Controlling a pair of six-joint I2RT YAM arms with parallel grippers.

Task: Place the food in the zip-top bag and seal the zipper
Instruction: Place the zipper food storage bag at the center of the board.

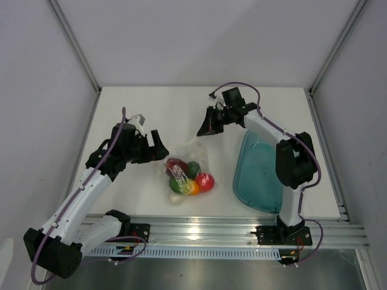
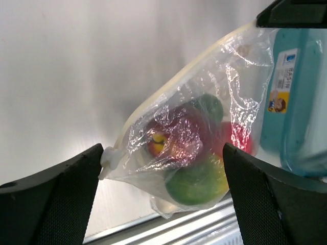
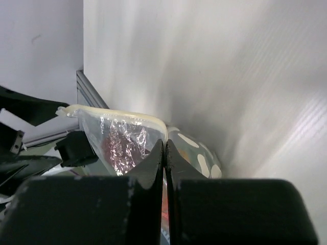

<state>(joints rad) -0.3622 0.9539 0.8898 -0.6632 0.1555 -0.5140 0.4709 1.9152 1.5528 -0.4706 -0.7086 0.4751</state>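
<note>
Two black fingers of the right gripper [image 3: 164, 144] fill the bottom of the right wrist view. They are pressed together, with the end of the cream-coloured zipper strip [image 3: 117, 113] running into their tips, so they are clamped on the bag [image 3: 122, 140] at its mouth edge. In the overhead view this gripper [image 1: 204, 128] sits just above centre, at the bag's upper corner.

In the left wrist view the left gripper [image 2: 163, 150] has its fingers [image 2: 61, 194] wide apart at the lower left and lower right of the frame, with the bag [image 2: 204, 102] between them. The left finger's tip touches the bag's lower corner. The zipper strip [image 2: 173, 84] slants from there up to the upper right.

The toy food [image 1: 188, 176] is inside the bag, at the centre of the white table [image 1: 151, 109]. It includes a red tomato [image 1: 204, 181], a dark red piece [image 1: 176, 164], green pieces [image 1: 193, 169] and an orange piece [image 1: 193, 188]. The left gripper [image 1: 158, 145] is just left of the bag [image 1: 184, 158].

A teal tray [image 1: 257, 175] lies right of centre, near the bag but apart from it.
</note>
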